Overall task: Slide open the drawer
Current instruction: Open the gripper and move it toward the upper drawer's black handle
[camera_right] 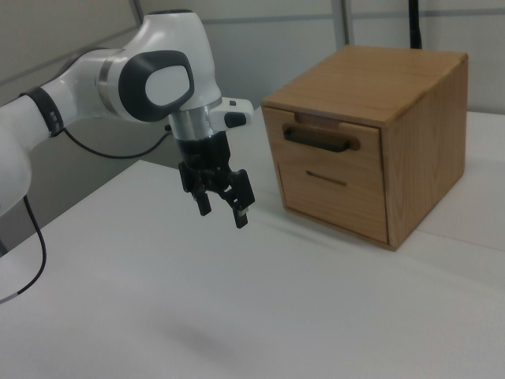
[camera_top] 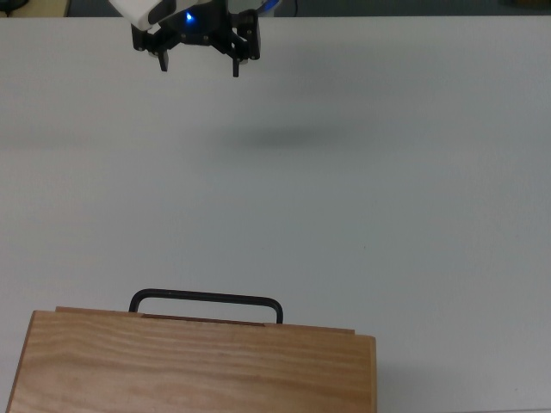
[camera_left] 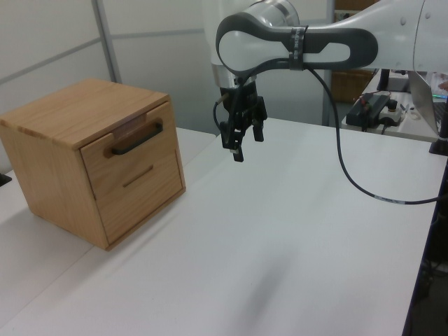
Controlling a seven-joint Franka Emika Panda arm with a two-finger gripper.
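The drawer (camera_left: pixel 133 155) is the upper front panel of a light wooden cabinet (camera_left: pixel 77 105), and its thin black handle (camera_left: pixel 136 138) sticks out. Its front sits about flush with the cabinet face. In the top view the handle (camera_top: pixel 207 298) shows at the bottom, beyond the cabinet's top slab (camera_top: pixel 189 370). In the right view the drawer (camera_right: pixel 335 162) and its handle (camera_right: pixel 321 140) face left. My gripper (camera_top: pixel 199 69) hangs open above the table, well apart from the handle, with nothing between its fingers. It also shows as the gripper (camera_left: pixel 245 143) and the gripper (camera_right: pixel 222 217).
A lower panel (camera_left: pixel 140 192) with a narrow slot sits under the drawer. The white table (camera_top: pixel 387 215) spreads between gripper and cabinet. A black cable (camera_left: pixel 350 175) loops from the arm. Equipment (camera_left: pixel 374 108) stands at the back of the left view's right.
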